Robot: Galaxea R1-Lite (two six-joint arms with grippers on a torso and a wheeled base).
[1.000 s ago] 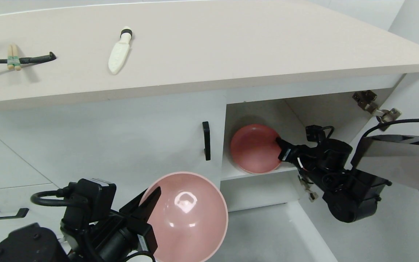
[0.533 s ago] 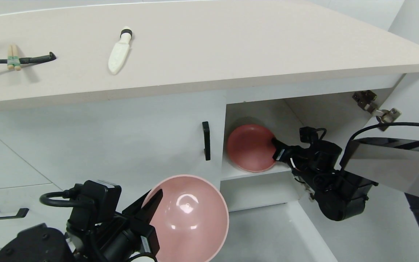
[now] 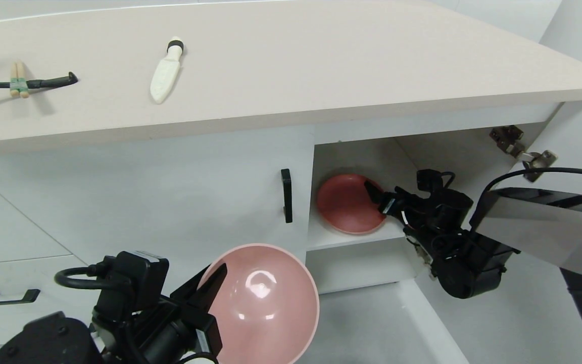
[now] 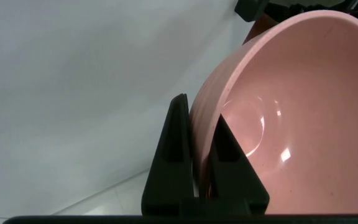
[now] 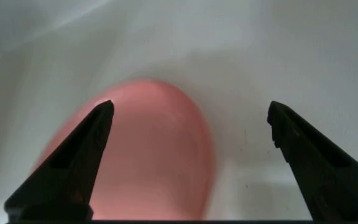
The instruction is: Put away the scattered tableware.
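Observation:
A pink bowl (image 3: 265, 303) hangs low in front of the cabinet, its rim clamped by my left gripper (image 3: 212, 280); the left wrist view shows that bowl (image 4: 291, 124) with the fingers (image 4: 179, 149) pinching its wall. A red plate (image 3: 346, 205) lies flat on the shelf inside the open cabinet (image 3: 372, 162). My right gripper (image 3: 377, 194) stands open just over the plate's right rim, holding nothing. In the right wrist view the plate (image 5: 142, 155) lies between the spread fingers (image 5: 73, 168).
On the countertop (image 3: 321, 65) lie a white knife with a black collar (image 3: 165, 71) and a black cable with short wooden pegs bound to it. A black door handle (image 3: 286, 195) sits left of the opening. The cabinet door with hinges (image 3: 523, 146) stands open at right.
The right gripper let go of the red plate, which settled flat on the shelf, and its fingers spread open. The left arm with the bowl barely shifted.

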